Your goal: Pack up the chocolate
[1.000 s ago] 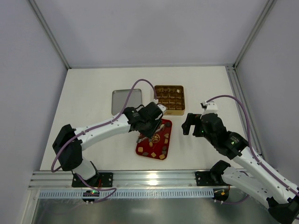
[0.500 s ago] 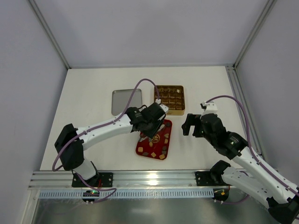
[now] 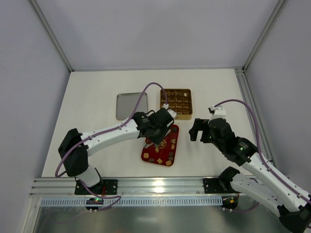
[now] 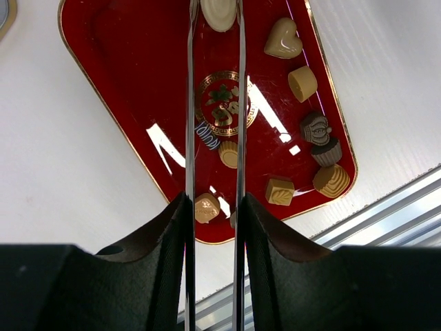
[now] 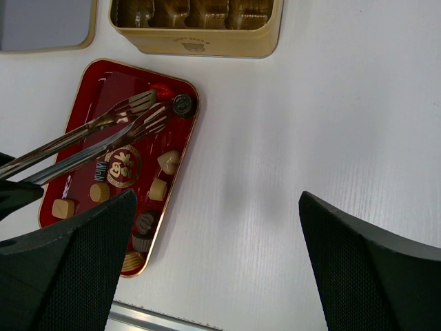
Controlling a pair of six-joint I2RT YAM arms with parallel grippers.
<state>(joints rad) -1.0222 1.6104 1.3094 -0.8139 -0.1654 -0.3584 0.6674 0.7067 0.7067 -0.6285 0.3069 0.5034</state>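
Tray (image 4: 131,89): glossy red lacquer, mirror-smooth, streaked with white glare; thin gold rim and a gold printed emblem.
Chocolate (image 4: 302,83): smooth, satin to matt; tan, cream and dark brown pieces, some with moulded ribs.
Prongs (image 5: 141,103) over the tray: bare polished metal, bright and reflective.
Tin (image 5: 200,43) beyond the tray: gold metal with a soft sheen.
Lid (image 3: 125,104) beyond the tray: flat grey metal, dull, gold-edged.
Worktop (image 5: 331,138): white, matt, faint fine grain lines.
Jaws of the right gripper (image 5: 217,276): black, matt, fine mesh-like texture.
Rail (image 3: 155,185) nearer than the tray: bare silvery metal.
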